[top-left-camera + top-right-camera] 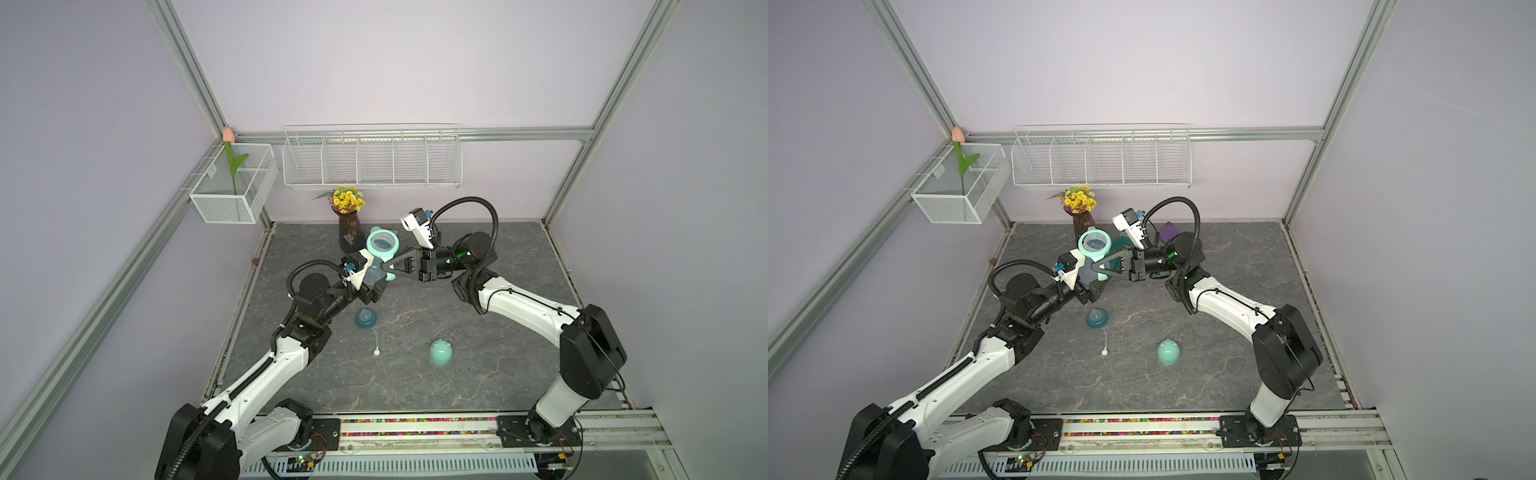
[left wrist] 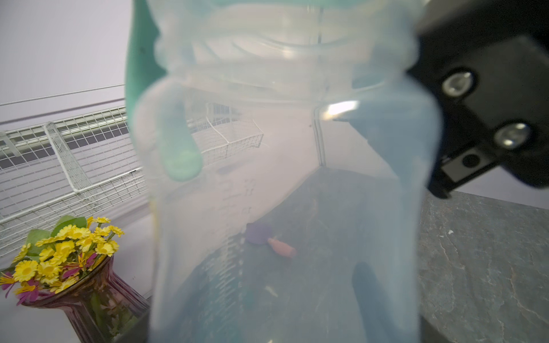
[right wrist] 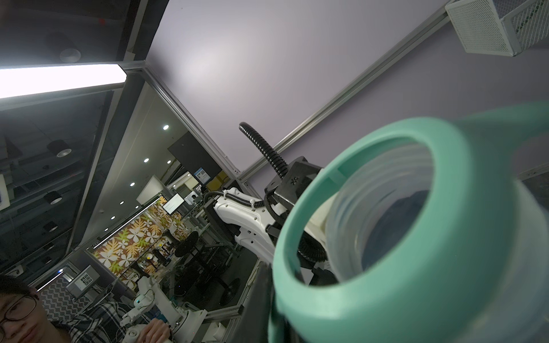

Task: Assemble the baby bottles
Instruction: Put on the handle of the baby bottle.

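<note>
My left gripper (image 1: 373,286) is shut on the clear frosted bottle body (image 1: 372,274), held above the table with its mouth up; the body (image 2: 282,178) fills the left wrist view. The mint two-handled ring (image 1: 383,245) sits around the threaded neck (image 3: 356,222), slightly askew, with a gap on one side. My right gripper (image 1: 390,275) is shut on one handle of that ring (image 3: 386,297). On the table below lie the teal nipple collar (image 1: 365,319), the thin white straw (image 1: 376,343) and the mint dome cap (image 1: 440,352), also seen as the cap (image 1: 1169,352).
A dark vase of yellow flowers (image 1: 349,224) stands just behind the held bottle. A purple trowel (image 1: 1169,231) and something teal (image 1: 1120,243) lie behind the right arm. A white wire rack (image 1: 372,158) and a mesh basket (image 1: 232,183) hang on the walls.
</note>
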{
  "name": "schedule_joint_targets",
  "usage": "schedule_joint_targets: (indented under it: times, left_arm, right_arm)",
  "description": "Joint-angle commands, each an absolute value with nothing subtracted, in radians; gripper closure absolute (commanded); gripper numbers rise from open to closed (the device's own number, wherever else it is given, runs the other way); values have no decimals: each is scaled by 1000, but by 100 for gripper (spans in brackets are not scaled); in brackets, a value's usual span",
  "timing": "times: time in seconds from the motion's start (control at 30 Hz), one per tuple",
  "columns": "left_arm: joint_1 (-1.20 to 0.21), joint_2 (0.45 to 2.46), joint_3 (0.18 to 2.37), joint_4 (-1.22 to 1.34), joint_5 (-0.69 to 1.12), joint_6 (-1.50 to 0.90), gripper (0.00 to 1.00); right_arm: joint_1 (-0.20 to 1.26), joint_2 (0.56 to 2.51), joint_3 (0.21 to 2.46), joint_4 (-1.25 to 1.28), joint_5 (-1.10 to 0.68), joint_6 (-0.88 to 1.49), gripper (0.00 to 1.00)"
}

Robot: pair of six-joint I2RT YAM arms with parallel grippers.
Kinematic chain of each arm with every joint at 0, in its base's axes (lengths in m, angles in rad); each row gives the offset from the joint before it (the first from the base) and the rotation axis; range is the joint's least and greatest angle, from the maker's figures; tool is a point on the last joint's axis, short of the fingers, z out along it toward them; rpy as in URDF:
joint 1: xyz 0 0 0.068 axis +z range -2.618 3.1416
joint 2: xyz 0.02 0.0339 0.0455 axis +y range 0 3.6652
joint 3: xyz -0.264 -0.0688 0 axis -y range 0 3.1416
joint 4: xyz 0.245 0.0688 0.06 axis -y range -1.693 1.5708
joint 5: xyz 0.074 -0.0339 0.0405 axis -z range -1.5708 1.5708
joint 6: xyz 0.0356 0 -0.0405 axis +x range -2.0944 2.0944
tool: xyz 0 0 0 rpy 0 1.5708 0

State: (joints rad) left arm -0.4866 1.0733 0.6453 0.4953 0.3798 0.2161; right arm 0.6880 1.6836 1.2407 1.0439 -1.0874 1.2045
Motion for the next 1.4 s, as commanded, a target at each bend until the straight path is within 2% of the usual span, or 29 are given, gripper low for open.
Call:
schedule_joint_targets:
  times: [0.0, 0.3, 0.6, 0.93, 1.37]
  left_arm:
    - [-491, 1052, 678, 520, 403, 230, 100]
    - [-493, 1024, 640, 591, 369, 225, 100]
    - [-493, 1058, 608, 773, 409, 193, 100]
    - [-509, 1084, 637, 738, 470, 212, 100]
    - [-509, 1126, 641, 729, 426, 172, 100]
  right_arm:
    - [688, 1694, 1222, 1112, -1079, 1228, 93]
    - [681, 1738, 1225, 1247, -1072, 1334, 93]
    - [678, 1742, 1214, 1247, -1063, 1348, 92]
    - [681, 1765, 1235, 1316, -1069, 1408, 91]
    - [692, 1645, 1237, 1088, -1097, 1197, 93]
